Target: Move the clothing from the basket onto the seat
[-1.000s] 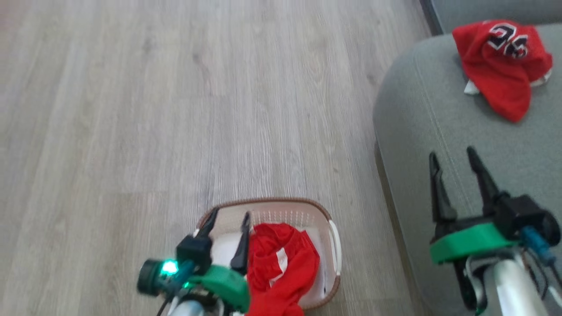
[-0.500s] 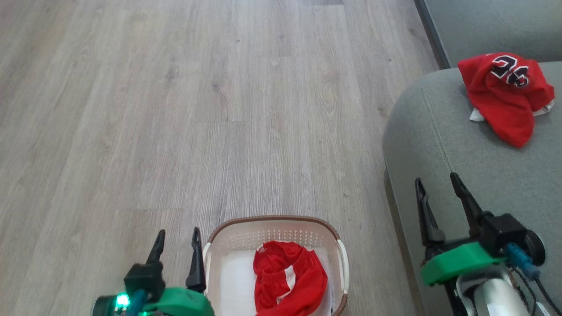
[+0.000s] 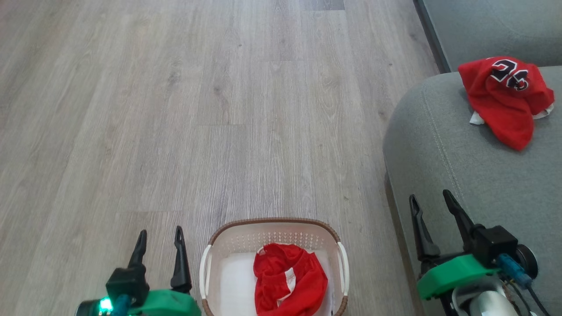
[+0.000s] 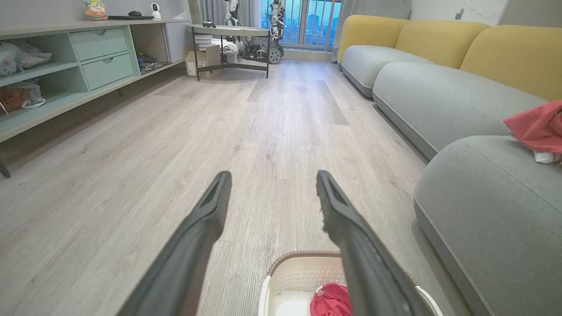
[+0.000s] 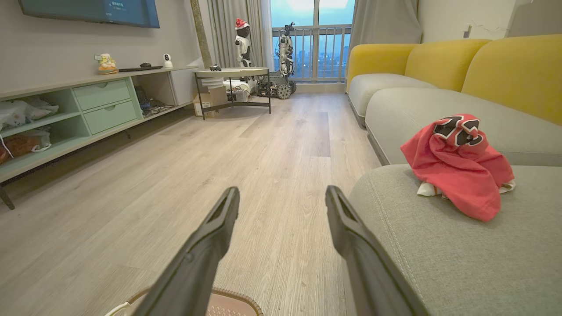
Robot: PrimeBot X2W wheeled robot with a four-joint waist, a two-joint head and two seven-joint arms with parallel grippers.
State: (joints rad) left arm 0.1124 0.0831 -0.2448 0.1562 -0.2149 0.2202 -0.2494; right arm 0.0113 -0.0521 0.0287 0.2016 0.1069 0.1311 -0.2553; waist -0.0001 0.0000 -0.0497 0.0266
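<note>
Down near the robot, a red garment (image 3: 290, 278) lies crumpled in the basket (image 3: 272, 224), and a red jersey (image 3: 505, 101) sits far right on the seat (image 3: 461, 175). Left pincer (image 3: 160, 231) and right pincer (image 3: 430, 195) both gape wide, empty. The danger: a shallow pinch lets slippery cloth slide free, or a finger snags the basket wall.

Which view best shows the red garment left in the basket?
Head view: it looks down on the red garment, crumpled in the basket, lower end cut by the frame. Left wrist view catches a small red scrap at its bottom edge; right wrist view, the basket's rim.
</note>
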